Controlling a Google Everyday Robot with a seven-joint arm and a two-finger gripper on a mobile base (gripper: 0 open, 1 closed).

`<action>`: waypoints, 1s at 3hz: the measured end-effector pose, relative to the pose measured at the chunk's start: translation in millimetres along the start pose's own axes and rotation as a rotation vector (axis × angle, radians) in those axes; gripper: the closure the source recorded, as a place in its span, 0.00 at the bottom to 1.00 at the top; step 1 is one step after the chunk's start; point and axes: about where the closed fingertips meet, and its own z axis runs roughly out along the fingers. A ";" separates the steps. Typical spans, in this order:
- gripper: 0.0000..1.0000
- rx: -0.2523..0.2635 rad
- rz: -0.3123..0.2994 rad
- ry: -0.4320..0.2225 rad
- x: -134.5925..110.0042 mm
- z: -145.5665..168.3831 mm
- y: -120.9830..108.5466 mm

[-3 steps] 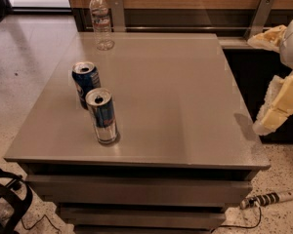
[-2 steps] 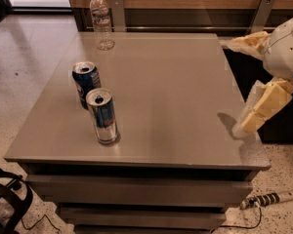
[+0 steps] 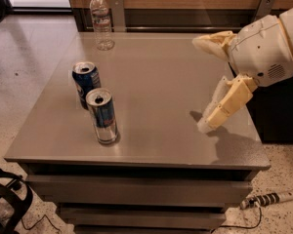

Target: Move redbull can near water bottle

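Observation:
The redbull can (image 3: 102, 116), slim and silver-and-blue, stands upright near the front left of the grey table (image 3: 161, 87). The water bottle (image 3: 101, 20), clear with a white cap, stands at the table's far left edge. My gripper (image 3: 201, 84) is over the right side of the table, well to the right of the can. Its two cream fingers (image 3: 224, 104) are spread wide apart and hold nothing.
A shorter dark blue can (image 3: 85, 83) stands just behind the redbull can. A wood-panelled wall runs behind the table. A black object (image 3: 7, 204) lies on the floor at the front left, and a power strip (image 3: 266, 199) at the front right.
My gripper has moved left from the table's right edge in over the tabletop, towards the cans. The cans and the bottle have not moved.

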 end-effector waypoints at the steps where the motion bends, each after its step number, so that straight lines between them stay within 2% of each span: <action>1: 0.00 -0.005 0.002 0.001 -1.2 3.4 -0.6; 2: 0.00 -0.044 0.056 -0.032 15.7 36.8 -12.2; 3: 0.00 -0.071 0.127 -0.104 41.3 73.0 -25.9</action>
